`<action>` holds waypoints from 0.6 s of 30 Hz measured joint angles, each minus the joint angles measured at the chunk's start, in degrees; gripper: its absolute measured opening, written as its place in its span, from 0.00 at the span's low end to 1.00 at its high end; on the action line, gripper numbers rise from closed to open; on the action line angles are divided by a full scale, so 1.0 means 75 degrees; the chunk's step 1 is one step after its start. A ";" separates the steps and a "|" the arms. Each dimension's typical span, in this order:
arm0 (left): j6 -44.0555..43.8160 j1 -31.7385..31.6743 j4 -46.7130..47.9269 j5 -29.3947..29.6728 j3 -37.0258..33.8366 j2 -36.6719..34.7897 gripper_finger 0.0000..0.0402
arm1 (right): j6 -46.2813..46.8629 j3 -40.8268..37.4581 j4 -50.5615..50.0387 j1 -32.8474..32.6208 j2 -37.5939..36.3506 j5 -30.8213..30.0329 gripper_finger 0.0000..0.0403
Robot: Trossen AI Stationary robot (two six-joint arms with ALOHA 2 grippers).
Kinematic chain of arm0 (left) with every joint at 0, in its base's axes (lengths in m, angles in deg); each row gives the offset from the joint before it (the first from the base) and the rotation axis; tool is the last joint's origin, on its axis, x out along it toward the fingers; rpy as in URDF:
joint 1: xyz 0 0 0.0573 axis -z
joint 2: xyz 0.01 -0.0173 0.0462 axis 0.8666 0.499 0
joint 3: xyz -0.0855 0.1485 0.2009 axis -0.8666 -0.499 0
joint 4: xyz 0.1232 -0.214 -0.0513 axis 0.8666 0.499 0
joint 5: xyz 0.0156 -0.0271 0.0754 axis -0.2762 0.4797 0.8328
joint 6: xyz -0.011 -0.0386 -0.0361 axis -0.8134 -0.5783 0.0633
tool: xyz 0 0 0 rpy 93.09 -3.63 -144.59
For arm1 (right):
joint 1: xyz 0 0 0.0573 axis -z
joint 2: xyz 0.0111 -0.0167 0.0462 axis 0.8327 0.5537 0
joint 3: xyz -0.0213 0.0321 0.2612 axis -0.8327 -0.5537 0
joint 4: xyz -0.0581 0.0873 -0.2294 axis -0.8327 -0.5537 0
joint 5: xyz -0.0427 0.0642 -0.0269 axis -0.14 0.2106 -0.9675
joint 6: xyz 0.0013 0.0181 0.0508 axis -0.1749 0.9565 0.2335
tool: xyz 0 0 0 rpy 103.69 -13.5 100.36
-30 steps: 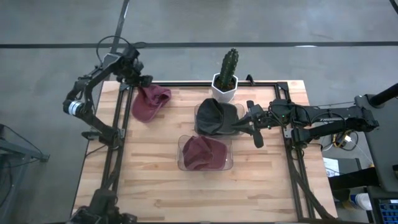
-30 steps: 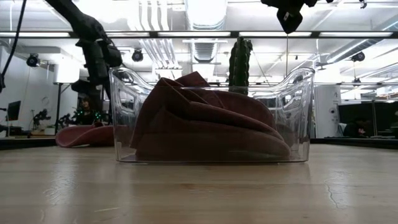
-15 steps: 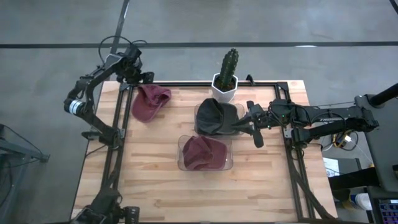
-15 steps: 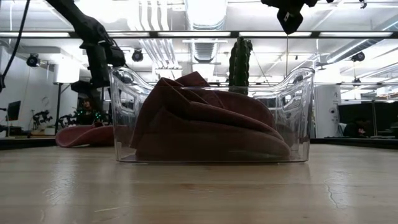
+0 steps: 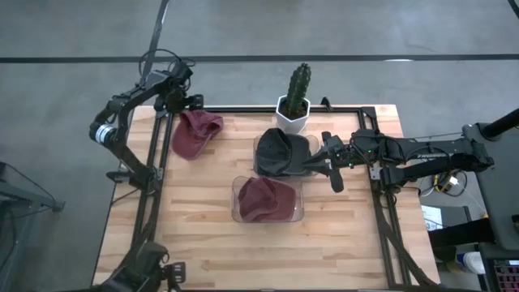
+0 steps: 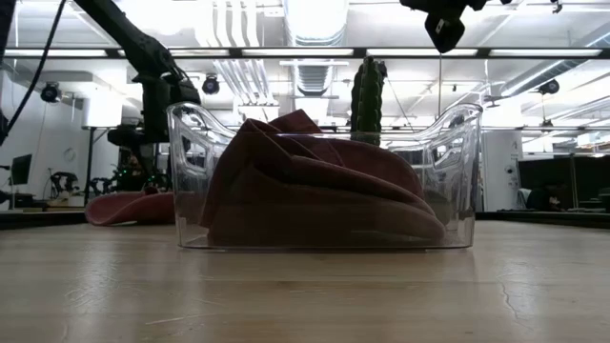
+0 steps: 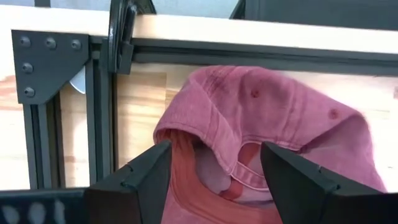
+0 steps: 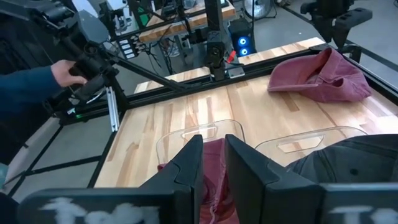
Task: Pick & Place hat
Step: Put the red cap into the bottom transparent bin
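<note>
Table (image 5: 203, 243): light wood planks with a black frame rail along its edges.

Loose maroon cap (image 5: 195, 133) (image 7: 273, 134) (image 8: 320, 78): lies crumpled on the wood at the far left corner, outside any container; its back strap opening faces the left wrist camera.

Left gripper (image 5: 180, 99) (image 7: 214, 171): raised over the far left corner, just beyond the loose maroon cap, fingers spread apart and holding nothing.

Near clear bin (image 5: 240, 185) (image 6: 457, 143) (image 8: 180, 140): centre of the table, containing a second maroon cap (image 5: 264, 199) (image 6: 315, 191) folded inside.

Far clear bin (image 5: 259, 146) (image 8: 323, 138): just behind the near one, containing a black cap (image 5: 280, 152) (image 8: 348, 165).

Right gripper (image 5: 332, 162) (image 8: 211, 165): held above the right side of the far clear bin, beside the black cap, its fingers close with a narrow gap, gripping nothing.

Potted cactus (image 5: 295, 99) (image 6: 367, 95): white pot, far edge, behind the bins.

A person's hand (image 8: 62, 73) in a blue sleeve shows beyond the table.
</note>
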 joint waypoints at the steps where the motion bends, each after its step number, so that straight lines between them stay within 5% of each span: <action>1: -0.0020 0.0000 0.0000 0.0021 -0.0020 0.0061 0.59 | -0.0001 0.0000 0.0000 -0.0003 0.0000 0.0002 0.15; 18: -0.0513 -0.0001 0.0208 0.0149 -0.0064 0.1106 0.59 | -0.0043 0.0000 -0.0006 -0.0003 0.0000 0.0017 0.19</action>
